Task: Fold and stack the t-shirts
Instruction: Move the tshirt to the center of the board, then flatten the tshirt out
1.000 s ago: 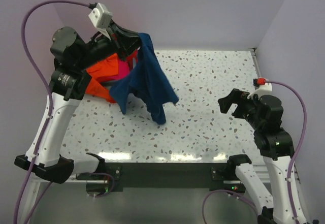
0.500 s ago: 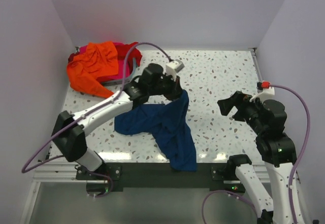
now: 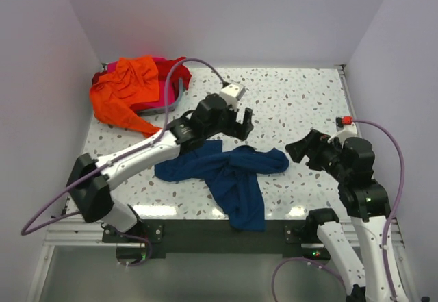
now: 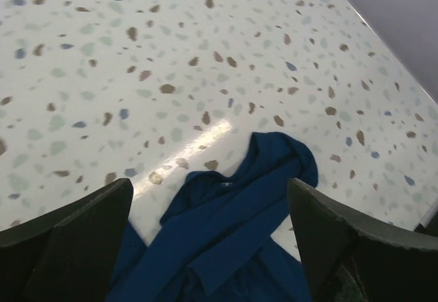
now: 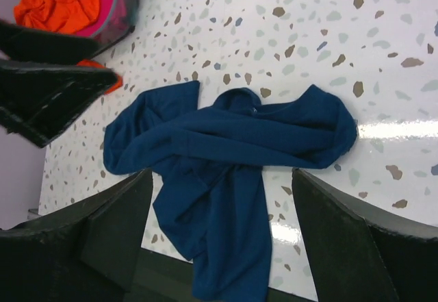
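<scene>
We have just dropped the navy t-shirt [image 3: 233, 175] from our left jaws, now wide open and empty above it, so it lies crumpled by the worktop's [image 3: 294, 103] near edge, right jaws open, empty, beside it, unfolded

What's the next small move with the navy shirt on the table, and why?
Probably lower the right gripper onto the bunched end of the navy t-shirt nearest it, to grip it and pull it flat. The shirt lies crumpled on the table, with part hanging over the near edge. The left gripper and the right one are both open and hold nothing.
</scene>
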Available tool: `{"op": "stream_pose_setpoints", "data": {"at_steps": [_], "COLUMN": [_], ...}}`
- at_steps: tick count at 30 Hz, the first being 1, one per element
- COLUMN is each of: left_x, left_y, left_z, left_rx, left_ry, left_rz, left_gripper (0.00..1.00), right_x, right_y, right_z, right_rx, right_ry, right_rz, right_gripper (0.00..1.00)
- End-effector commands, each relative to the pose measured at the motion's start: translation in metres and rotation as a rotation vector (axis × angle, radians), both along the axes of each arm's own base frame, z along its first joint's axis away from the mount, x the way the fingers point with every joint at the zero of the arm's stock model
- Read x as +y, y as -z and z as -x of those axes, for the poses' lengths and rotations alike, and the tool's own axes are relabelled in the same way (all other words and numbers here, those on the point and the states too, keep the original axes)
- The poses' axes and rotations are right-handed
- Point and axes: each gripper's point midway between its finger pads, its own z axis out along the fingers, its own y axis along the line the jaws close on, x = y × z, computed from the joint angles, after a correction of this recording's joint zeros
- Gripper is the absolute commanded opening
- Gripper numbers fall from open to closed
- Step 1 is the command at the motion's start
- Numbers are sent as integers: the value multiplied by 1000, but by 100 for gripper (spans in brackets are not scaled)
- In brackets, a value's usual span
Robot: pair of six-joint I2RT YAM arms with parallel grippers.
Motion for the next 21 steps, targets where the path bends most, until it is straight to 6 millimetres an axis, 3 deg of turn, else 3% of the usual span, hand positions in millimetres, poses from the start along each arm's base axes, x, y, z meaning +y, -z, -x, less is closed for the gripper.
{"op": "stream_pose_setpoints", "data": {"at_steps": [1,2,3,4,5,6,7,8,9,10,12,13,15,17,19,21], "left_x": [88,110,136,151,173,193,215,224,238,246,259,262,274,281,285,288], "left_y": [-5,-14,21,31,28,61,59,67,85,83,93,96,108,120,124,129], "left_z": [-5,2,11,17,20,31,32,36,45,49,56,59,64,69,70,73], "left_rx": [-56,-64,-2,20,22,90,94,111,140,128,140,143,169,198,213,222], "left_ry": [-351,-405,-498,-539,-592,-642,-700,-719,-753,-776,-819,-833,-889,-925,-969,-994], "left_rz": [-63,-29,-64,-61,-22,-43,-1,6,-15,3,-25,-33,-64,-94,-79,-67], "left_gripper": [100,100,100,100,100,100,100,100,100,100,100,100,100,100,100,100], "right_x": [15,17,20,21,22,24,30,35,35,51,61,83,105,134,157,171], "right_y": [1,7,9,11,19,20,21,28,32,32,46,45,58,58,75,76], "right_z": [-8,-9,-10,-12,-14,-15,-16,-18,-22,-20,-28,-22,-24,-22,-22,-25], "right_rx": [2,17,17,23,41,46,44,63,67,61,89,81,109,84,104,105], "right_ry": [-48,-58,-66,-70,-71,-76,-95,-106,-90,-139,-126,-193,-225,-271,-302,-309], "right_rz": [-75,-80,-83,-84,-81,-81,-87,-86,-66,-60,-3,1,37,60,135,174], "right_gripper": [85,85,85,85,84,84,84,83,83,83,83,82,82,82,82,82]}}
